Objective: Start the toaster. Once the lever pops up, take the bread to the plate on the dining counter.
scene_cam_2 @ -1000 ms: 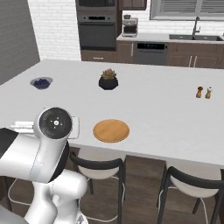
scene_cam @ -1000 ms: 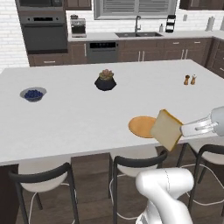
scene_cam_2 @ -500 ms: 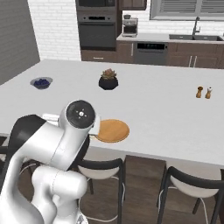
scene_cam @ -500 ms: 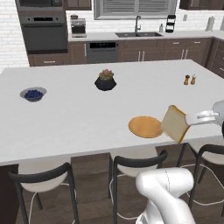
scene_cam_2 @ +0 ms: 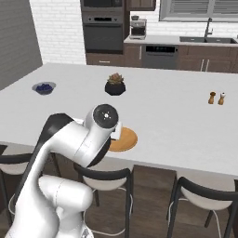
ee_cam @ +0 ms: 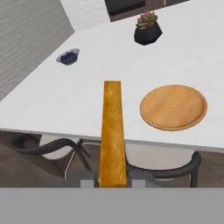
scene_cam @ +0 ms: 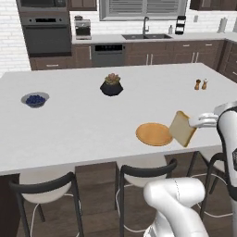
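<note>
Bread sits clamped edge-up in my gripper, just beside the plate on the dining counter. Recommend centring above the plate and flattening the slice before release.

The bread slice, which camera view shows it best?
The left base view: the bread shows its tan face, held tilted in the gripper beside the plate. The hand view shows its golden crust edge. In the right base view the arm covers it.

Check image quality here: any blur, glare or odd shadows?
Left base view: even light, bread slightly soft-edged beside the plate. Right base view: sharp, arm blocks part of the plate. Hand view: no glare, bread seen edge-on; faint shadow under the plate.
</note>
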You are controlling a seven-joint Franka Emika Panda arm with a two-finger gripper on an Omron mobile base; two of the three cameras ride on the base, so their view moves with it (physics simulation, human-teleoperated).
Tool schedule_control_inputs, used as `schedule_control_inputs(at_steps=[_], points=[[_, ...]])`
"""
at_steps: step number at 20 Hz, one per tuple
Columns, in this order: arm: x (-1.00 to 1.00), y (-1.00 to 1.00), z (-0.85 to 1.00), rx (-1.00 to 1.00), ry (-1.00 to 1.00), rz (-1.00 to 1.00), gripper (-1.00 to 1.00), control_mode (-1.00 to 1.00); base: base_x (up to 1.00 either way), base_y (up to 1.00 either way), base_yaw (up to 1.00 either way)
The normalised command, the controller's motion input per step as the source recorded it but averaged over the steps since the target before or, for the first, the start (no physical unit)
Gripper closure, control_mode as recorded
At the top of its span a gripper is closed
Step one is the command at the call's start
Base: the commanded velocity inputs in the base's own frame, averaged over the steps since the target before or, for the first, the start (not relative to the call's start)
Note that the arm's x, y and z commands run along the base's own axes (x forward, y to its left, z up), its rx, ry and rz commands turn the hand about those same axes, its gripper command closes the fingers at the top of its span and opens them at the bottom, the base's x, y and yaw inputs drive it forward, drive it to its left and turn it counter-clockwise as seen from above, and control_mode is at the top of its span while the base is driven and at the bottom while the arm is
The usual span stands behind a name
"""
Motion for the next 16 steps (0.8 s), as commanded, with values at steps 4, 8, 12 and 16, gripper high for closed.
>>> schedule_control_inputs(at_steps=[4,8,12,16], points=[[0.81,0.00,-0.44,0.00,0.00,-0.03,1.00,-1.00,0.00,0.00,0.00],[0.77,0.00,-0.44,0.00,0.00,-0.01,1.00,-1.00,0.00,0.00,0.00],[0.60,0.00,-0.40,0.00,0.00,0.00,1.00,-1.00,0.00,0.00,0.00],[0.54,0.00,-0.32,0.00,0.00,0.00,1.00,-1.00,0.00,0.00,0.00]])
